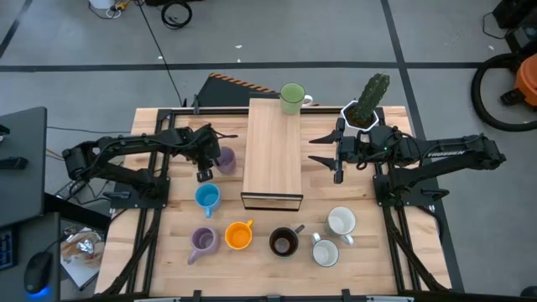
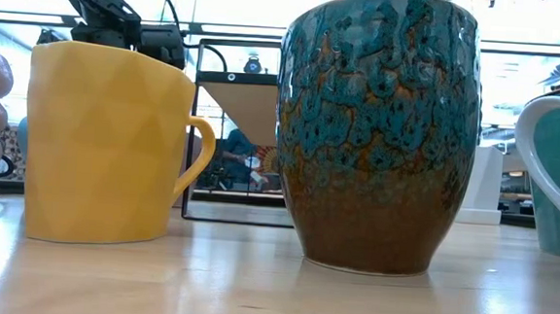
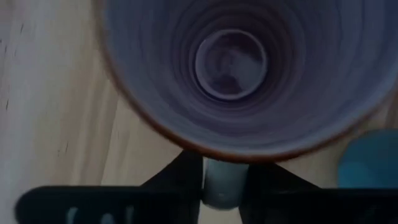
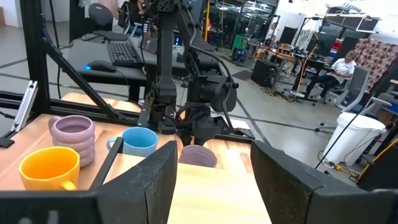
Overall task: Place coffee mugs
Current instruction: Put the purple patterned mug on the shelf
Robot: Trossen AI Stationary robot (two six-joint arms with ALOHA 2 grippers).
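Beside the left long edge of the wooden box (image 1: 273, 153) that sits mid-bench, my left gripper (image 1: 214, 159) is down over a lilac mug (image 1: 225, 158). From my left wrist I look straight into its ribbed bowl (image 3: 231, 62), and my two dark fingers (image 3: 180, 177) pinch its pale handle (image 3: 222, 182) between them, so I am closed on that mug. It stands upright on the bench (image 1: 168, 218), just beside the box.

My right gripper (image 1: 337, 158) hangs off the opposite long edge of the box, fingers spread apart (image 4: 149, 180) and holding nothing. Close behind it, at the bench's far right corner, stands the white pot with the cactus (image 1: 367, 102).

One green mug (image 1: 293, 97) sits on top of the box at its far end. The others stand upright on the bench near its front edge: a light blue mug (image 1: 207, 197) just in front of my left gripper, a second lilac mug (image 1: 204, 241) toward the front left, an orange mug (image 1: 239, 236) next to it, a black mug (image 1: 284, 242) in front of the box's near end, and two white mugs (image 1: 334, 237) toward the front right, one just behind the other. At bench height, the orange mug (image 2: 105, 146) and the black one, glazed teal and brown on the outside (image 2: 379, 134), fill most of the scene.
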